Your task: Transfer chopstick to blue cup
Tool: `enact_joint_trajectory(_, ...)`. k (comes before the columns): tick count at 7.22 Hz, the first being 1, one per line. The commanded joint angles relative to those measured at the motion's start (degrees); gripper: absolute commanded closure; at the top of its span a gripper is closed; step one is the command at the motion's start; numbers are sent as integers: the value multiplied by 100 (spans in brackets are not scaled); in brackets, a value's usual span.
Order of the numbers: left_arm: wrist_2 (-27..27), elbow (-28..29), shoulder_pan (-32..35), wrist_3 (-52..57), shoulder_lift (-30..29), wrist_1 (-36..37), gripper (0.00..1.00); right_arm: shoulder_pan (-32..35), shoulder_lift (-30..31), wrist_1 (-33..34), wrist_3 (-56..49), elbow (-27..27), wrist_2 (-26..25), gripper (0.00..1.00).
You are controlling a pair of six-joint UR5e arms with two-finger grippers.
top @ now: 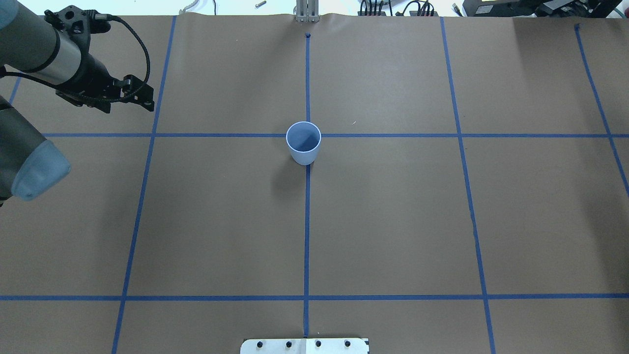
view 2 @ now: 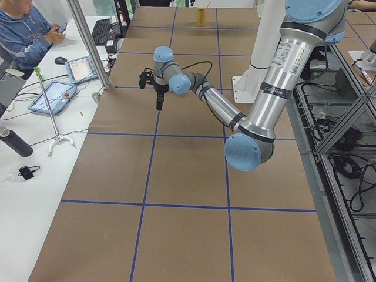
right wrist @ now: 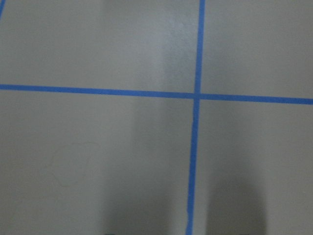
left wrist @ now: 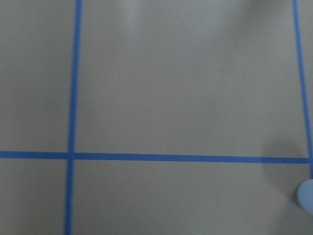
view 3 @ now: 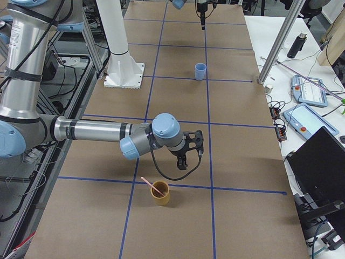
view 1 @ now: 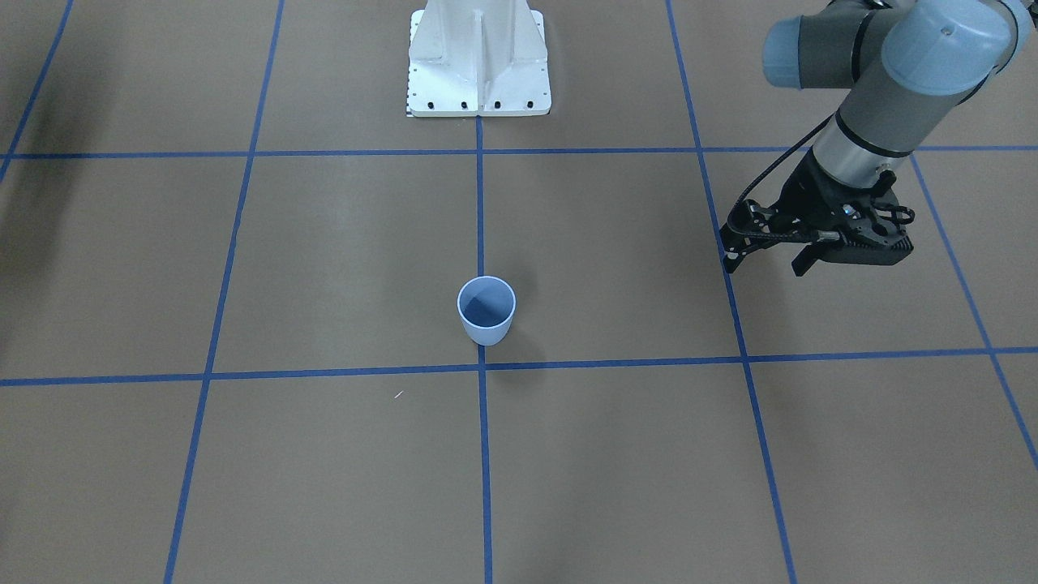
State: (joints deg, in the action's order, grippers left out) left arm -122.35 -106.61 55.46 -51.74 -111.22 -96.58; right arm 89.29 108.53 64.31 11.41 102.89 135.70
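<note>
Pale pink, the chopstick [view 3: 146, 182] leans in a mustard-yellow cup [view 3: 160, 197] near the table's right end, with its upper end tilted out past the rim toward the robot's side. Your right gripper [view 3: 183, 162] hangs over the brown paper just beside that cup and touches neither; its fingers are spread. The blue cup [view 1: 486, 311] stands upright on the centre tape line [top: 306, 236], well apart from both. Your left gripper [view 1: 766, 264] hovers far off on the cup's other side, fingers spread, gripping nothing.
</note>
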Motion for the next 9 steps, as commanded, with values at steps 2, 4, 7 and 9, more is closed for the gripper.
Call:
enact_joint_trajectory(2, 9, -35, -9, -47, -58, -1, 2, 597, 265, 1665, -772, 553, -114, 11)
enact_joint_trajectory(4, 18, -36, -35, -152, -67, -10, 2, 554, 546, 2233, -754, 925, 87, 11)
enact_joint_trajectory(7, 27, -18, -44, -152, -67, -18, 2, 545, 582, 2217, -824, 715, 124, 12)
enact_joint_trajectory(9, 27, -27, -44, -161, -67, -18, 2, 545, 591, 2182, -842, 583, 106, 15)
